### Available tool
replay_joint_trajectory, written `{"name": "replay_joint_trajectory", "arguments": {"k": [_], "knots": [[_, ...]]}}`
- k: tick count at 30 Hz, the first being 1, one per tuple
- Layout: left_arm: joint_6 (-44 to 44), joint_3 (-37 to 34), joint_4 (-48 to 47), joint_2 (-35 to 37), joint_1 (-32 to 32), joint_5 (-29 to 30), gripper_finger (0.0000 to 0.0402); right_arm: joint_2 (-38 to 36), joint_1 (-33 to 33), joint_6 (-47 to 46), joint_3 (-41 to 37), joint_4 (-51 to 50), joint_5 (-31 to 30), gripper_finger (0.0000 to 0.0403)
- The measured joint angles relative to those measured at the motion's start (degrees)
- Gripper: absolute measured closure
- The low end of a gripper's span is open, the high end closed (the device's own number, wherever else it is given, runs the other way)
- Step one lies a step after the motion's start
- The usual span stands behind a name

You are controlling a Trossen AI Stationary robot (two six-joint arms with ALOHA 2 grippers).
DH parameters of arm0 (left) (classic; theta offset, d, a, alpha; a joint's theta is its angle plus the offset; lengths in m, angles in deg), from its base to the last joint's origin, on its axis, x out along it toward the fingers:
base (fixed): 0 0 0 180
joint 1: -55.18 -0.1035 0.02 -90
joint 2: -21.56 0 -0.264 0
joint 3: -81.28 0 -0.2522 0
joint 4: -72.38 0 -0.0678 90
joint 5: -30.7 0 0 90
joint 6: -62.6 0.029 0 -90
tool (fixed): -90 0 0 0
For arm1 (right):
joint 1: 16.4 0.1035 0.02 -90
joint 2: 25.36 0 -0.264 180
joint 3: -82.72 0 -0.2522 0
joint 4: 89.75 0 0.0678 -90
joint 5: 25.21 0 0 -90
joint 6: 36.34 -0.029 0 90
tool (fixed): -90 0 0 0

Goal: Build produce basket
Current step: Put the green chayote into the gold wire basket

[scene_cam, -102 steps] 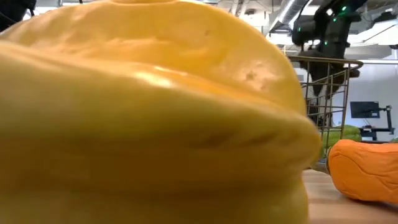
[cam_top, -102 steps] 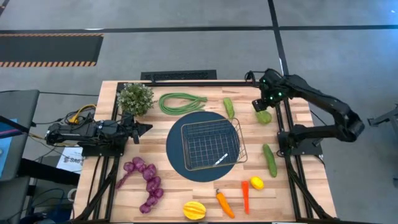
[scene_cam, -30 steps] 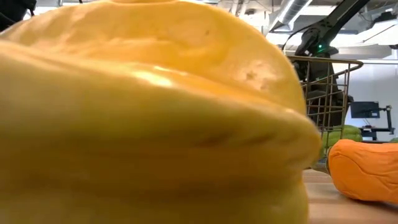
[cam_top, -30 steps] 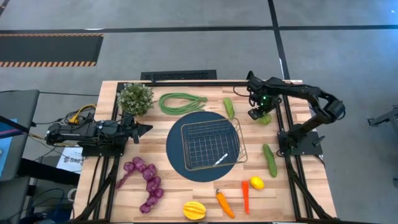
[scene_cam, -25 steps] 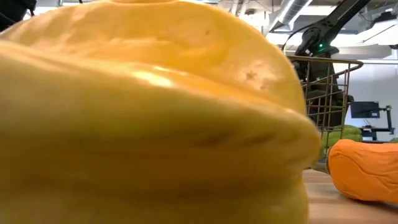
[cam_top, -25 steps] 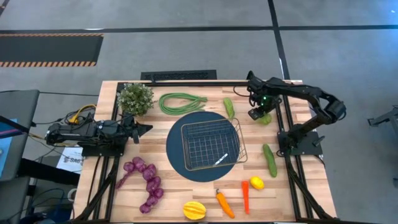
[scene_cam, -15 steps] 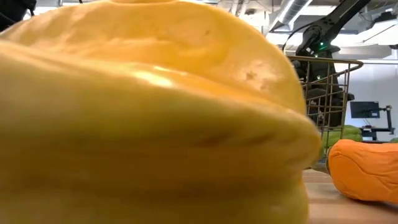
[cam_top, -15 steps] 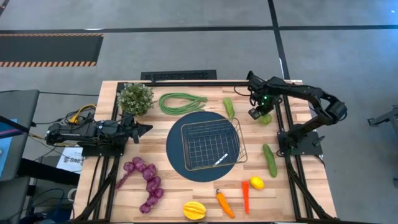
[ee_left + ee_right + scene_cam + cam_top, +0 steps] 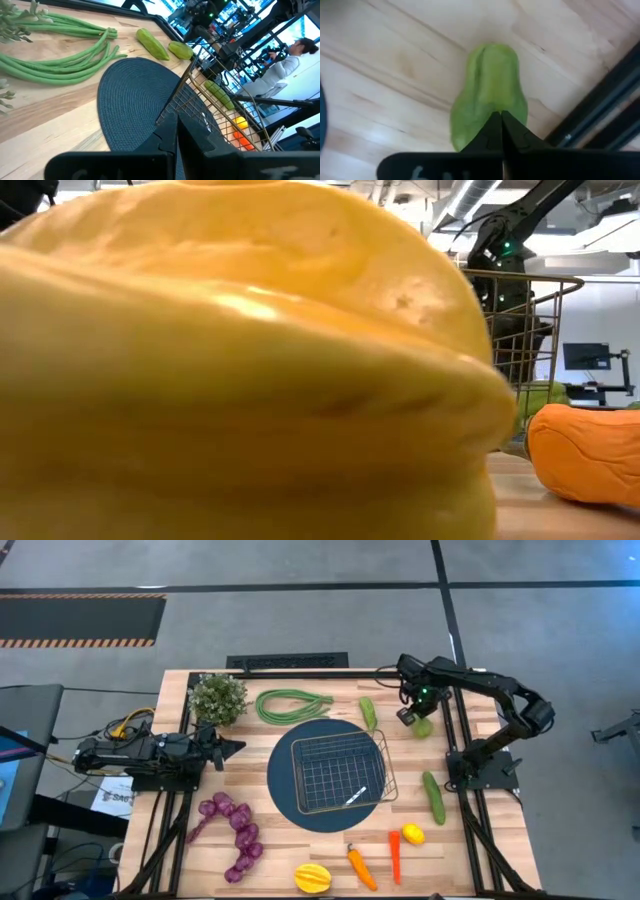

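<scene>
The wire basket (image 9: 340,773) sits on a dark blue round mat (image 9: 285,795) at mid-table. Around it lie green beans (image 9: 292,703), two cucumbers (image 9: 368,712) (image 9: 433,796), a string of purple onions (image 9: 235,835), a yellow ribbed fruit (image 9: 312,877), a carrot (image 9: 361,867), a red chili (image 9: 394,855) and a lemon (image 9: 413,834). My right gripper (image 9: 501,119) is shut, pointing down over a short green piece (image 9: 490,90) near the table's far right rail. My left gripper (image 9: 232,748) is shut at the table's left, aimed at the basket. My right gripper's shut fingertips (image 9: 495,125) stand over the near part of the short green piece (image 9: 487,107), coming from above. The tips themselves hide the spot, so I cannot tell whether they touch it or pinch any of it. The piece appears to lie on the wood.
A bushy potted plant (image 9: 218,697) stands at the far left. A black frame rail (image 9: 600,105) runs just right of the green piece. In the low view the yellow fruit (image 9: 230,360) fills most of the picture, with a carrot (image 9: 585,450) beside it.
My right gripper has shut above the short green piece and come down toward it. My left arm has kept still.
</scene>
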Motion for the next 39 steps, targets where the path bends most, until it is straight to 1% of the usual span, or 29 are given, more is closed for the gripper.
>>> {"name": "replay_joint_trajectory", "arguments": {"k": [3,7,10,13,17,20,24,30,36,39], "knots": [[0.0,0.0,0.0,0.01,0.0,0.01,0.0402,-0.05,1.13,0.06,0.82,-1.11,-0.01,0.0379],[0.0,-0.01,0.0,0.02,0.0,0.01,0.0402,-0.11,3.22,0.27,1.9,-3.95,0.0,0.0336],[0.0,0.0,0.0,0.01,0.0,0.0,0.0401,-0.13,4.43,0.24,2.19,-5.62,-0.33,0.0293],[0.0,-0.01,0.0,0.0,0.0,0.0,0.0401,-0.07,5.25,-1.48,2.22,-7.01,-1.56,0.0241],[0.0,0.0,0.0,0.01,0.0,0.01,0.0402,-0.07,6.2,-3.01,2.22,-6.62,-1.71,0.0173],[0.0,0.0,0.0,0.0,0.0,0.0,0.0401,-0.07,6.15,-3.86,2.16,-5.99,-1.75,0.0139],[0.0,0.0,0.0,0.01,0.0,-0.01,0.0401,-0.04,6.05,-5.1,-0.73,-4.26,-1.75,0.0122],[0.0,0.01,0.0,0.0,0.0,-0.02,0.0402,-0.11,6.09,-5.17,-6.17,-0.62,-1.86,0.012],[0.0,0.0,0.0,0.01,0.0,0.0,0.0401,-0.33,6.08,-6.24,-9.17,2.6,-2.2,0.012],[0.02,0.0,0.0,0.01,0.0,0.01,0.0401,-0.31,6.08,-6.2,-9.27,4.33,-4.66,0.0121]]}}
